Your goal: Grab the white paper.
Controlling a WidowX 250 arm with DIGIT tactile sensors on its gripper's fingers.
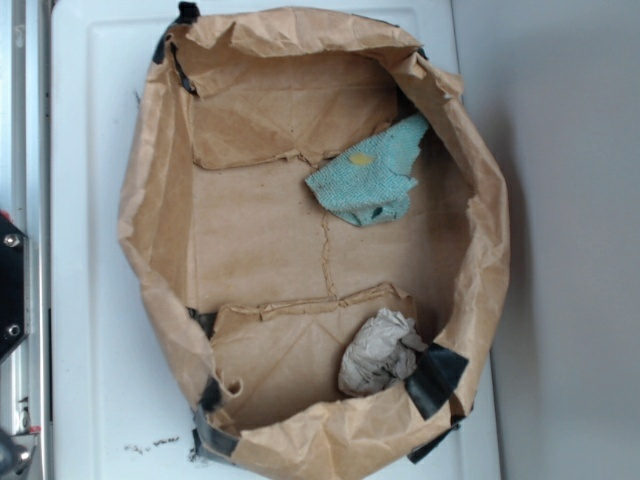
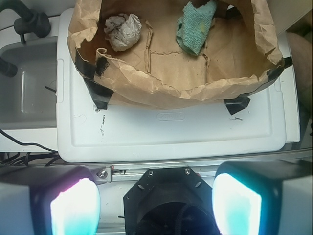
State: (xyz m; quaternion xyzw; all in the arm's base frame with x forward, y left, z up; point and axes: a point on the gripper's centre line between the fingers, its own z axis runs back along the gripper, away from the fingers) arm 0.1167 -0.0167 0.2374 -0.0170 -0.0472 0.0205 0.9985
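Note:
The white paper [image 1: 378, 352] is a crumpled, greyish-beige ball lying inside the brown paper bag [image 1: 155, 200], near its lower right wall in the exterior view. In the wrist view the paper [image 2: 123, 31] lies at the bag's upper left. My gripper [image 2: 155, 203] shows only in the wrist view. Its two glowing fingers [image 2: 75, 208] stand wide apart with nothing between them. It is well back from the bag, over the robot's black base. The gripper is out of the exterior view.
A teal cloth [image 1: 368, 178] with a yellow spot lies in the bag's far part. The bag [image 2: 195, 90] stands open on a white lid [image 2: 171, 132], held with black tape [image 1: 436, 378]. A grey tub [image 2: 27, 83] with cables sits to the left.

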